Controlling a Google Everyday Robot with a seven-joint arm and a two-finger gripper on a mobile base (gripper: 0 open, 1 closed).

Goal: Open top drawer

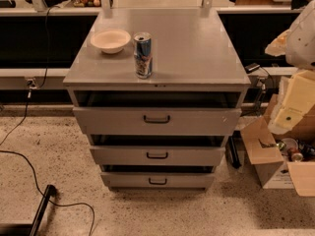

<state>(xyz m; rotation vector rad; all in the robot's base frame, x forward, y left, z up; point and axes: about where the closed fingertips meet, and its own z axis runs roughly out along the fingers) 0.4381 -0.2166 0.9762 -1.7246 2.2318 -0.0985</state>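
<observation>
The grey metal cabinet [157,43] stands in the middle of the camera view with three drawers stacked in its front. The top drawer [118,122] is the widest, with a small black bar handle [157,118] at its centre. Its front stands a little out from the cabinet, with a dark gap above it. The two narrower drawers, middle [123,156] and bottom [123,180], also stand slightly out. My white arm comes in at the right edge, and the gripper [281,43] hangs to the right of the cabinet top, well apart from the handle.
A white bowl [110,40] and a blue drink can [142,55] stand on the cabinet top near its front left. An open cardboard box [268,156] with cans sits on the floor to the right. Black cables [29,166] and a black bar [42,208] lie at the left.
</observation>
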